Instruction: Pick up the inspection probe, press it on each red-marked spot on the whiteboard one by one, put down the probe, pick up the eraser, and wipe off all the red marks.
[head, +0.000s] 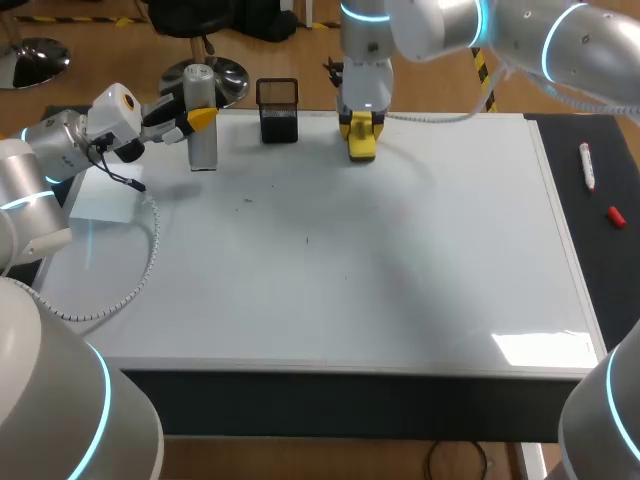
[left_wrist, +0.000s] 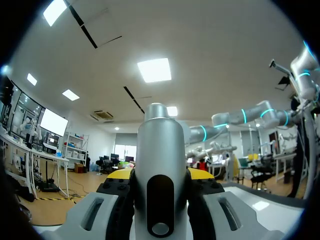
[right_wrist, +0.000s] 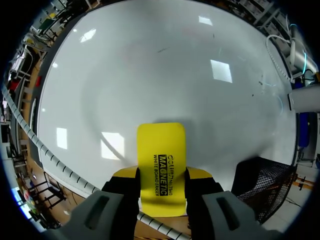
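A large white whiteboard (head: 400, 260) covered the table, showing no red marks I could see, only faint dark specks. At its far left corner the left gripper (head: 203, 118) had its fingers clamped on the upright silver cylindrical inspection probe (head: 203, 145). A black wire-mesh basket (head: 278, 110) stood at the far edge, and I could make out nothing inside it. Near it, the right gripper (head: 360, 125) pinched the flat yellow eraser (head: 361, 147). Wiping well would probably need its face flat and the pressure even.
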